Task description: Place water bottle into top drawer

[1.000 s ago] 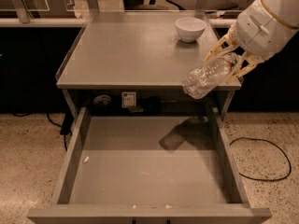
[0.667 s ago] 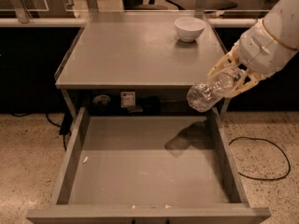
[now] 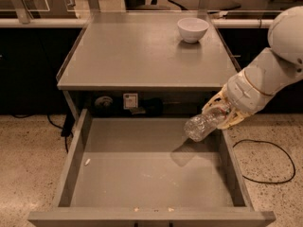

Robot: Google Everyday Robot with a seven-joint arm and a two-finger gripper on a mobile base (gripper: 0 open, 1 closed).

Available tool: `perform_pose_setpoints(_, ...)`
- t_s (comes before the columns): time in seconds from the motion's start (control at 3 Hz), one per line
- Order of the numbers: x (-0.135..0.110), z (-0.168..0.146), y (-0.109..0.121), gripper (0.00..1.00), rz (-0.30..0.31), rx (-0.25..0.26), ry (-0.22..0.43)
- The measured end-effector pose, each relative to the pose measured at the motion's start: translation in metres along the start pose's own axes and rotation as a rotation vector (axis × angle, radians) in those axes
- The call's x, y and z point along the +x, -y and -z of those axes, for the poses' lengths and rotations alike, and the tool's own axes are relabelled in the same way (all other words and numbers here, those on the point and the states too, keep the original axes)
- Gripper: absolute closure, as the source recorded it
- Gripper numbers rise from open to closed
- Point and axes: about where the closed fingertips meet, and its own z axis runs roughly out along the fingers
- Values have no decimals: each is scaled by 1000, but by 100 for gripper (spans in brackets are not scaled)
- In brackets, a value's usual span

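Lying open nearest: the top drawer, pulled out toward the camera, its flat grey floor bare except for a small white speck near the left wall.
Shadow: a dark patch on the drawer floor toward the right wall; I judge it marks roughly where the bottle hangs above.
Water bottle: in the air over the drawer's back right part, higher than the side walls, touching nothing but my fingers.
Long axis: tilted, with the clear base pointing down and left into the drawer and the cap end hidden inside my grasp.
Gripper: just up and right of the bottle's body, near the right wall, clamped round the bottle's upper part.
What the move turns on: the open floor lies below and left of my gripper, so I judge I should go down and slightly left, keeping the base off the right wall before letting go.
Tabletop: behind and above, not the target.
White bowl: far back right on the tabletop, well apart.
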Motion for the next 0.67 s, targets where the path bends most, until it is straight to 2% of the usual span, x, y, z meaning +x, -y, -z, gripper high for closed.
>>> perform_pose_setpoints(0.67,1,-76,32,100,41,18,93)
